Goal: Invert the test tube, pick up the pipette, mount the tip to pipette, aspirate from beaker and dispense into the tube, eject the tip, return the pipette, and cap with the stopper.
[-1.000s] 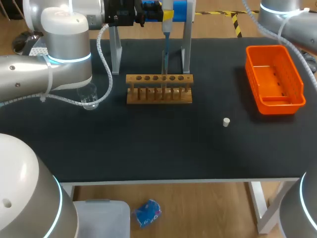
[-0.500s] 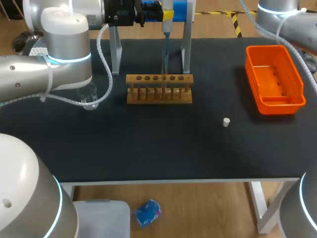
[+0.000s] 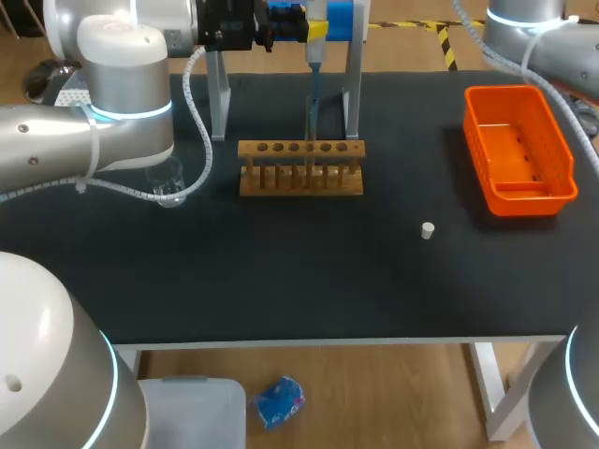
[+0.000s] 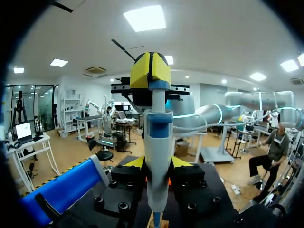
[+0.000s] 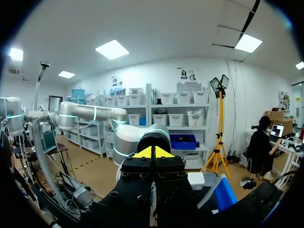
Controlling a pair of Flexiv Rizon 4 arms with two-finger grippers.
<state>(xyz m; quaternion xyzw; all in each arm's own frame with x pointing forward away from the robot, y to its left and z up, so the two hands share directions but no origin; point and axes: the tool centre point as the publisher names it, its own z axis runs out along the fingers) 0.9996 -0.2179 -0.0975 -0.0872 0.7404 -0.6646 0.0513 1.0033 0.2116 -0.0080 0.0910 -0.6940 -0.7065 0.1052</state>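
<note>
My left gripper is shut on the pipette, a white and blue body with a blue top, held upright between the yellow fingertips. From above, the pipette hangs at the table's back, its thin lower end reaching down to the wooden tube rack. A clear beaker stands left of the rack, partly under my left arm. The small white stopper lies on the mat right of centre. My right gripper is shut with nothing in it and points level across the table.
An orange bin sits at the right rear. A grey metal pipette stand rises behind the rack. My right arm shows only at the far right corner. Black mat lies bare in front of the rack.
</note>
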